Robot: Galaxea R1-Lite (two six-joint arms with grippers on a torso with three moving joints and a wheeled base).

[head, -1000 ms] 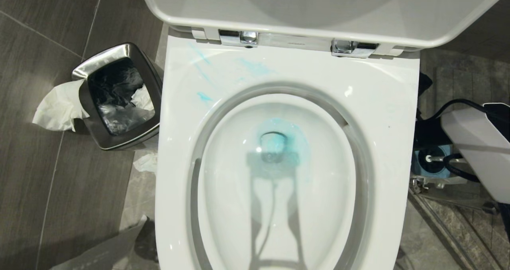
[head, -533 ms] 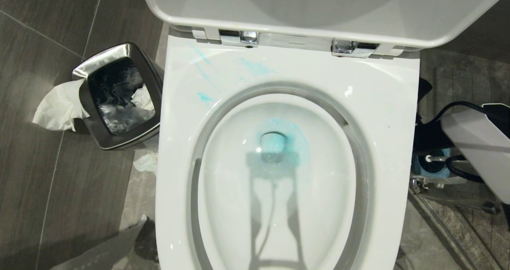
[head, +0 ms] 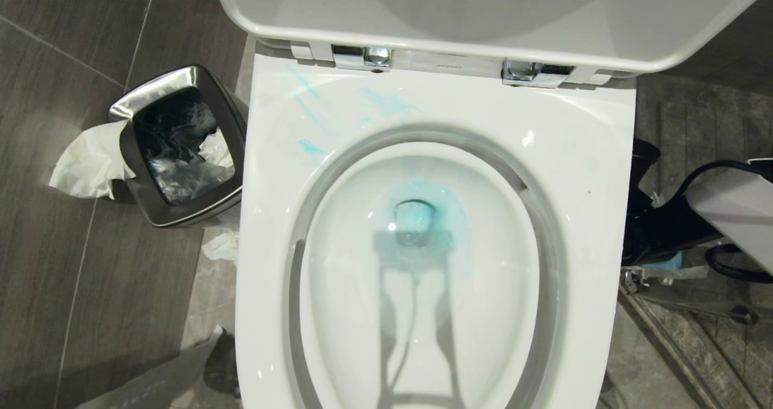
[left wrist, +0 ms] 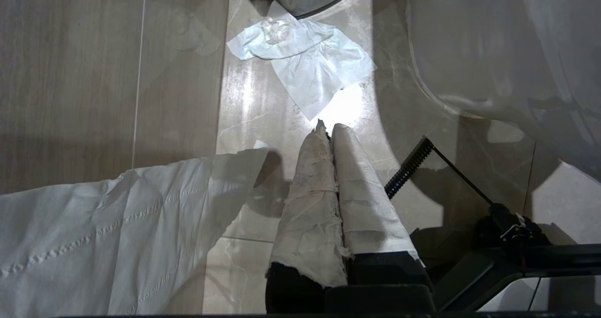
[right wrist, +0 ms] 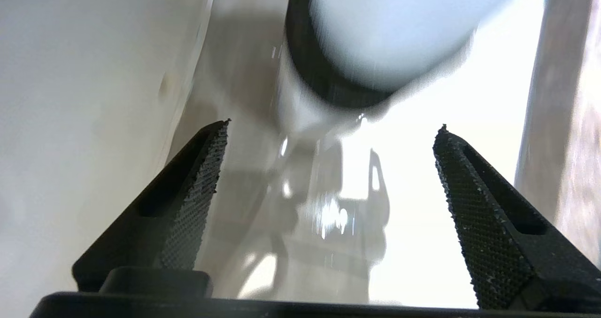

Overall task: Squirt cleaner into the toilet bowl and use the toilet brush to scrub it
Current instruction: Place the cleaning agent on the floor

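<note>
Cleaner (head: 432,200) is tinting the water and smearing the bowl (head: 580,173) rim; squirting looks done. Right gripper (right wrist: 331,167) is hanging wide open, empty, beside the bowl. Left gripper (left wrist: 328,135) is sitting closed. Brush unseen; scrubbing remaining.

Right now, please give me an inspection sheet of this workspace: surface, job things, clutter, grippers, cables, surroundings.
Surface: grey floor tiles, partly covered by paper.
Job's things: toilet bowl with lid raised; cleaner tints the water teal, pale smears on the rim; toilet brush not clearly seen.
Clutter: tissue hanging from the steel waste bin; more tissue on the floor.
Grippers: left gripper shut, paper-wrapped, near the floor; right gripper open, empty, beside the bowl.
Cables: black cable at the right arm.
Surroundings: dark tiled floor to the right of the bowl.
</note>
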